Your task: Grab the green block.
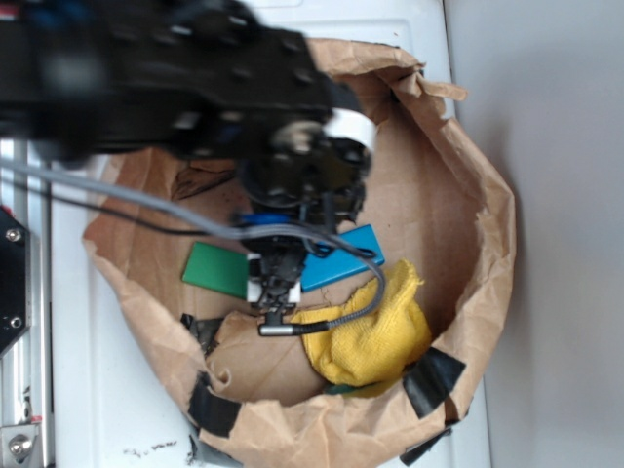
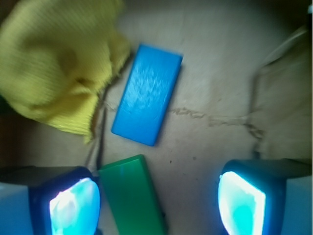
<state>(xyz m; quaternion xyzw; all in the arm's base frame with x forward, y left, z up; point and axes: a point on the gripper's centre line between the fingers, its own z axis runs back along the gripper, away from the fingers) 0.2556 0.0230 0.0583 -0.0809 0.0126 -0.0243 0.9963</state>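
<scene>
The green block (image 1: 216,269) lies flat on the brown paper inside a torn paper bag, left of the blue block (image 1: 346,258). In the wrist view the green block (image 2: 131,195) lies between my fingers, close to the left fingertip (image 2: 73,205), with a wide gap to the right one (image 2: 242,203). The blue block (image 2: 146,94) lies beyond it, beside a yellow cloth (image 2: 54,63). My gripper (image 2: 157,204) is open and holds nothing. In the exterior view the gripper (image 1: 273,283) hangs just right of the green block, hiding its right end.
The paper bag's raised torn rim (image 1: 468,166) rings the work area. The yellow cloth (image 1: 375,331) lies at the front right. A grey cable (image 1: 117,200) crosses above the bag's left side. Black tape patches (image 1: 434,380) sit on the front rim.
</scene>
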